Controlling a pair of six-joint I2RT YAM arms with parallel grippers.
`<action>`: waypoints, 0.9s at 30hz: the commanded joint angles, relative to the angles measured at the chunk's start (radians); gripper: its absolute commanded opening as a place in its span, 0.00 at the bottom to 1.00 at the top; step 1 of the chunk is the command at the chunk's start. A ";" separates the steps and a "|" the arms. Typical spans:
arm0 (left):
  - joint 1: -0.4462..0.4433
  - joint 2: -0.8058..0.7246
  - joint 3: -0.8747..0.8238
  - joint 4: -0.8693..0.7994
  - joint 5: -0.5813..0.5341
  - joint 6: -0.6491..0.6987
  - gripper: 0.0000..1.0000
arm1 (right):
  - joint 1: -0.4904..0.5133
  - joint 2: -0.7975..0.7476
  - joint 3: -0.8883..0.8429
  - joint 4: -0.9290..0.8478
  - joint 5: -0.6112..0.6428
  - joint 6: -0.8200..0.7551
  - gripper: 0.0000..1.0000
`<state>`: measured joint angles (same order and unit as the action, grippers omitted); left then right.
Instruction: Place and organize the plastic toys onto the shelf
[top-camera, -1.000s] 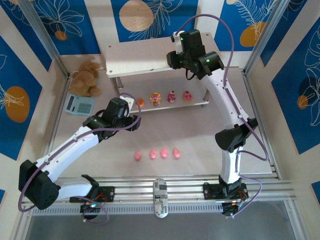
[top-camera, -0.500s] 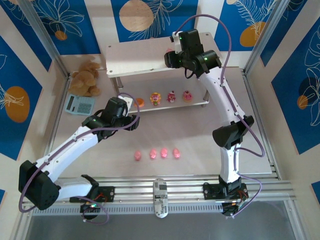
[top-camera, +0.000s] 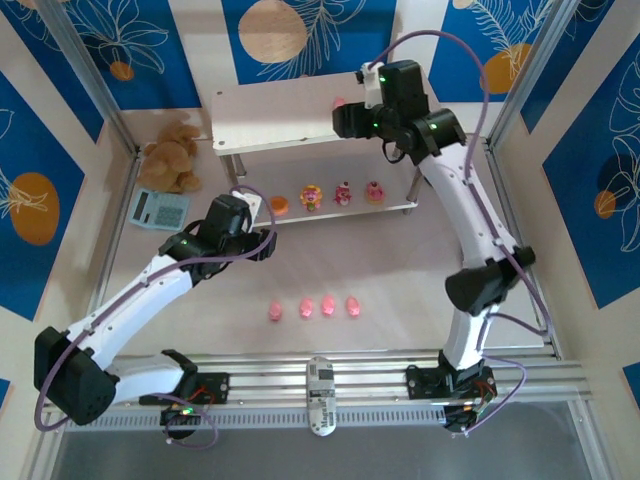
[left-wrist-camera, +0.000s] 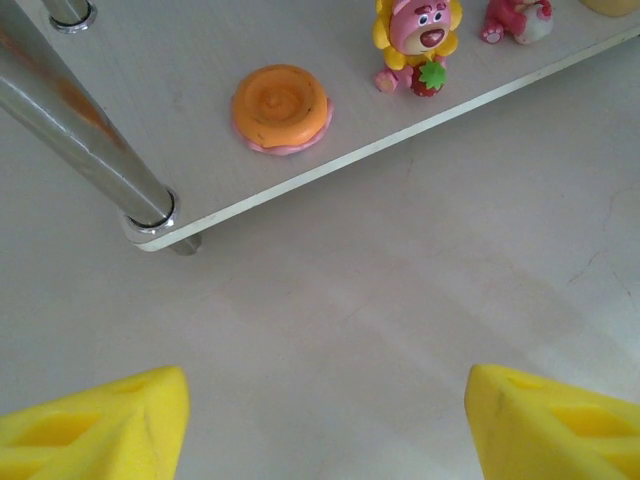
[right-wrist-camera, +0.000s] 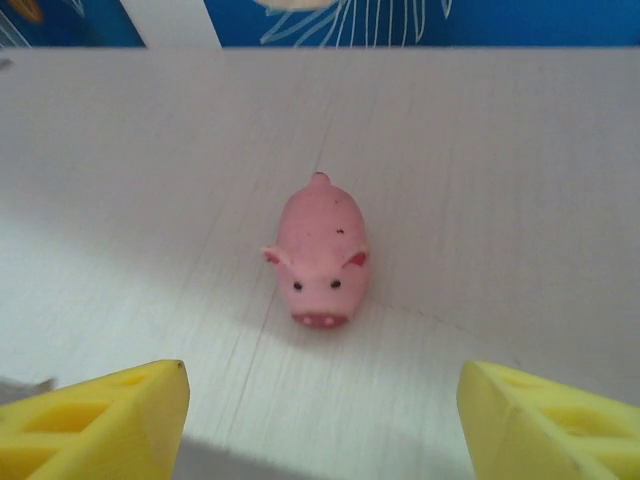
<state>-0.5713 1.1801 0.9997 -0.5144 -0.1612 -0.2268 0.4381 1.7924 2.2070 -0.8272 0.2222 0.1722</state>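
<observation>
One pink piglet (right-wrist-camera: 320, 250) stands free on the shelf's top board (top-camera: 270, 115), snout toward my right gripper (right-wrist-camera: 320, 430). That gripper is open and just in front of the piglet (top-camera: 338, 103), with nothing between its yellow fingers (right-wrist-camera: 100, 420). On the lower board (left-wrist-camera: 180, 60) lie the flat orange piece (left-wrist-camera: 280, 108) and three pink-and-yellow figures (top-camera: 343, 193). My left gripper (left-wrist-camera: 325, 430) hovers open and empty over the table in front of the lower board's left corner. Several more piglets (top-camera: 315, 307) stand in a row on the table.
A brown teddy bear (top-camera: 172, 155) and a teal calculator (top-camera: 158, 208) sit left of the shelf. A shiny metal leg (left-wrist-camera: 90, 140) stands close to my left gripper (top-camera: 258, 222). Blue patterned walls enclose the table.
My right gripper has opened, let go of the piglet on the top board and moved slightly to the right. The left arm has hardly moved.
</observation>
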 joint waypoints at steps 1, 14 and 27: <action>0.016 -0.026 -0.017 -0.018 -0.008 0.005 0.73 | -0.002 -0.169 -0.087 0.154 -0.010 0.016 0.73; -0.021 -0.018 -0.143 -0.084 0.014 -0.056 0.69 | 0.124 -0.572 -0.636 -0.146 0.143 0.202 0.62; -0.061 -0.044 -0.220 -0.068 -0.007 -0.091 0.69 | 0.426 -0.503 -1.161 -0.135 0.034 0.564 0.62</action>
<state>-0.6250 1.1572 0.7807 -0.5697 -0.1513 -0.3061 0.8310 1.2682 1.0737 -1.0168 0.3027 0.6319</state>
